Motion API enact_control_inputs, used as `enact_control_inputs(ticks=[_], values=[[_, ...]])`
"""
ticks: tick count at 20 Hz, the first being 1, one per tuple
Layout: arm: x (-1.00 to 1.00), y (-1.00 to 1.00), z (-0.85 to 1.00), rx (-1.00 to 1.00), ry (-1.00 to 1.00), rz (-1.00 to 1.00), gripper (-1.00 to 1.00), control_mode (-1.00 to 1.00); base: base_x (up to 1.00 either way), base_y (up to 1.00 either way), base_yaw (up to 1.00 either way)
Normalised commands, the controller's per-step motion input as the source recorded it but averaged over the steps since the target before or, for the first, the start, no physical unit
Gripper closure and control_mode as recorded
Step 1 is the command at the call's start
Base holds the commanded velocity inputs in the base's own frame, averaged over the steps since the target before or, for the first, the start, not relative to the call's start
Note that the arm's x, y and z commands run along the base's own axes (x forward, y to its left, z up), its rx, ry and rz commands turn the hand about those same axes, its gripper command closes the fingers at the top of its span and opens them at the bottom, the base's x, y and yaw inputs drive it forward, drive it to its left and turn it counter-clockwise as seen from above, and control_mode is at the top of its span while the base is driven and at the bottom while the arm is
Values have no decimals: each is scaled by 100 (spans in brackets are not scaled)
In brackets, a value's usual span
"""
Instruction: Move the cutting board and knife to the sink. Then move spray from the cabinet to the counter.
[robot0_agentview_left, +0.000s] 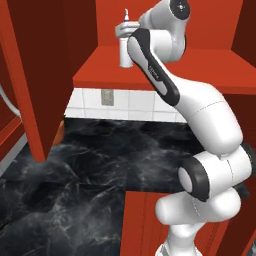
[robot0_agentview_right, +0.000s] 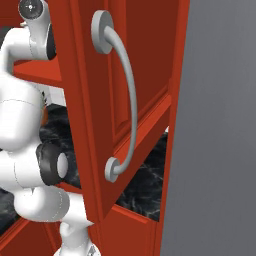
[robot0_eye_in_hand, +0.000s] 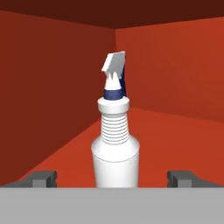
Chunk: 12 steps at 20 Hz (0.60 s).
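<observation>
Here the spray (robot0_eye_in_hand: 115, 148) stands upright on the cabinet (robot0_agentview_left: 165, 70) shelf, its base cut off, between the released jaws. In the left base view the arm's forearm hides most of it. The red door (robot0_agentview_right: 125, 100) with its grey handle (robot0_agentview_right: 125, 95) blocks the right base view; the black surface (robot0_agentview_left: 90, 165) lies below the cabinet.

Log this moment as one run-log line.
stage: reaching for spray bottle | bottle: upright on cabinet shelf | gripper: jaws open either side of bottle, not gripping | counter: bare

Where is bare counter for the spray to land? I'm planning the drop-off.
The counter lies bare from the white tile backsplash forward to the red base cabinet. It is tighter at left by the hanging cabinet door, and the spray stands between the open gripper fingers.
</observation>
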Motion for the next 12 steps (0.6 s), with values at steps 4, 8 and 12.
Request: enact_control_inputs(ticks=[4,8,12], values=[[29,8,0,0,0,0,-100,-100,0,0,0],[27,2,0,0,0,0,-100,-100,0,0,0],[27,1,0,0,0,1,-100,-100,0,0,0]])
